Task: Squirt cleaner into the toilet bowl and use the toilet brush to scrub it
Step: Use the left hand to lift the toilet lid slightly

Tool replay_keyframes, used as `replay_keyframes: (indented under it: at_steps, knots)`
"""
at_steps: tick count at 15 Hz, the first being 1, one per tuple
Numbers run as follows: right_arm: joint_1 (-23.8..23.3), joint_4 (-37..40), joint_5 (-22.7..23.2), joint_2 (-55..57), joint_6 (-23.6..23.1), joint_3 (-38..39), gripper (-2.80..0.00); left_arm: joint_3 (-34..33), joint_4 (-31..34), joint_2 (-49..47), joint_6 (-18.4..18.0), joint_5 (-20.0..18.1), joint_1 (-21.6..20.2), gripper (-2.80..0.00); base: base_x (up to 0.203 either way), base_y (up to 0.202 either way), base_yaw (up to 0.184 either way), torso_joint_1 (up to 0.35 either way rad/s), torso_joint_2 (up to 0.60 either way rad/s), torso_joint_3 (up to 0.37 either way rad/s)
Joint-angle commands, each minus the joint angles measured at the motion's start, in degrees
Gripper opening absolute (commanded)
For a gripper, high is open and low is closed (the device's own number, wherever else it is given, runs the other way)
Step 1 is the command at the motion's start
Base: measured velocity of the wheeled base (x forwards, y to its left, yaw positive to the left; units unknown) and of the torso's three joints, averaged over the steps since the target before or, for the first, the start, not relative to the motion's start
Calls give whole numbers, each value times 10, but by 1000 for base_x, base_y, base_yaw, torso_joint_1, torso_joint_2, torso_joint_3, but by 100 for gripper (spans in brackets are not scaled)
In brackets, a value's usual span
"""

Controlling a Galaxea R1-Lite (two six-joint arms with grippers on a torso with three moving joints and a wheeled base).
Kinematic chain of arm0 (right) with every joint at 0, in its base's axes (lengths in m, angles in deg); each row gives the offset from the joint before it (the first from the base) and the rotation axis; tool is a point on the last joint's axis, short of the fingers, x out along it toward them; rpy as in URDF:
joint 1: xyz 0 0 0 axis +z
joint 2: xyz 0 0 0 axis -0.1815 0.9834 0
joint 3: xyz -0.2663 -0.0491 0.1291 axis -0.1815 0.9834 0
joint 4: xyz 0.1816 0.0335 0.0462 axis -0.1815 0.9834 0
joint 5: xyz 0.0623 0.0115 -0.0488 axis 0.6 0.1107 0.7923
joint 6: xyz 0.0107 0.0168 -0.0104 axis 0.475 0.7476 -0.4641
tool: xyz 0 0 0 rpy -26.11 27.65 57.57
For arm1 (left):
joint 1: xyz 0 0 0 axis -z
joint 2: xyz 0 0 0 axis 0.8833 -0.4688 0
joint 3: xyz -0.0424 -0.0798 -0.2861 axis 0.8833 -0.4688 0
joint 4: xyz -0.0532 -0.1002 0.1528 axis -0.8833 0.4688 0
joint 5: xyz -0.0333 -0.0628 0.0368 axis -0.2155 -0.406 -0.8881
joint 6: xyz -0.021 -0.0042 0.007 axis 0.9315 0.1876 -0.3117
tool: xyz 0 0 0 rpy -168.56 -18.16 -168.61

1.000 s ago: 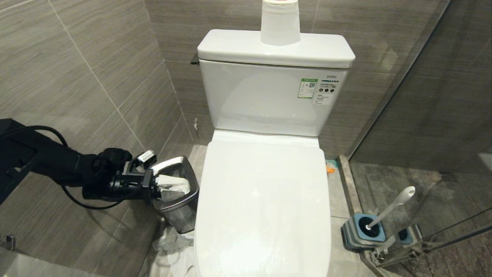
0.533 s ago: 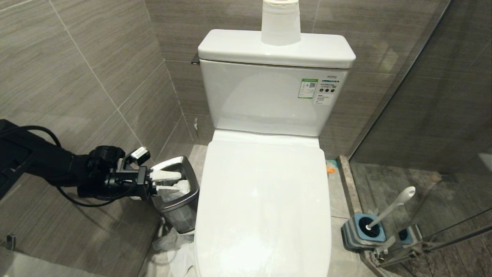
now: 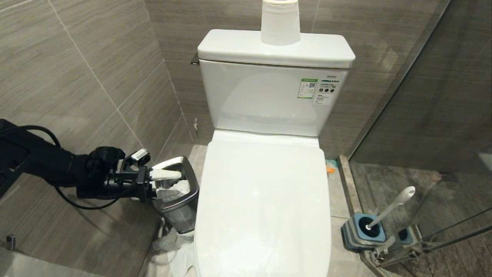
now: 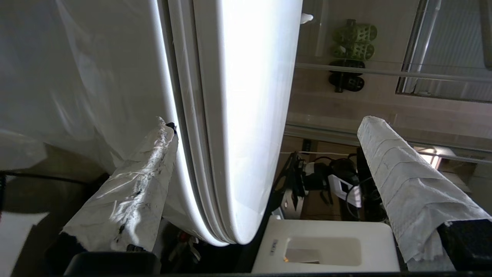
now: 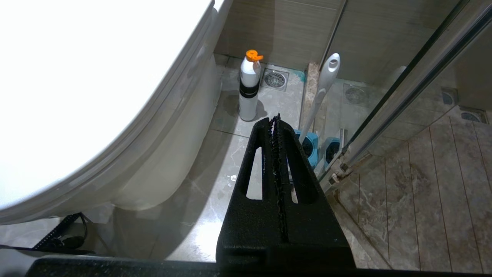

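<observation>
The toilet's white lid (image 3: 265, 200) is down, so the inside of the toilet bowl is hidden; its outer wall (image 5: 169, 154) shows in the right wrist view. No cleaner liquid shows. A white bottle with an orange cap (image 5: 249, 86) stands on the floor beside the toilet. The toilet brush (image 3: 392, 209) leans in its blue holder (image 3: 363, 231) on the right floor, its white handle (image 5: 324, 88) up. My left gripper (image 3: 178, 182) hovers over the steel bin left of the toilet, open and empty, its fingers (image 4: 130, 192) wrapped in white paper. My right gripper (image 5: 275, 119) is shut, low by the toilet's right side.
A square steel waste bin (image 3: 194, 181) stands tight between the toilet and the left tiled wall, with crumpled paper (image 3: 173, 246) on the floor below it. A tissue roll (image 3: 280, 21) sits on the tank. A glass shower partition (image 3: 423, 115) closes off the right.
My left gripper's fingers have spread wider over the bin, and the arm has drawn back slightly to the left. Nothing else has moved.
</observation>
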Motion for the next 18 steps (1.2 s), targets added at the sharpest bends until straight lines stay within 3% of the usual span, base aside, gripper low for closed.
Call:
replay_keyframes:
  at_steps: [1,11,12,16,18]
  knots:
    - [0,0,0,0,1,0,-280,-1,18,4,1,-4,0,0,0,0,0,0,0,0]
    - [0,0,0,0,0,0,-280,2,19,6,-6,-7,-5,0,0,0,0,2,1,-109]
    - [0,-1,0,0,0,0,-280,2,21,13,-10,-16,-9,0,0,0,0,-2,11,-27]
    - [0,0,0,0,0,0,-280,-33,24,55,-22,-119,-29,0,0,0,0,0,0,0]
    - [0,0,0,0,0,0,-280,-76,18,58,-26,-132,-32,0,0,0,0,0,0,0]
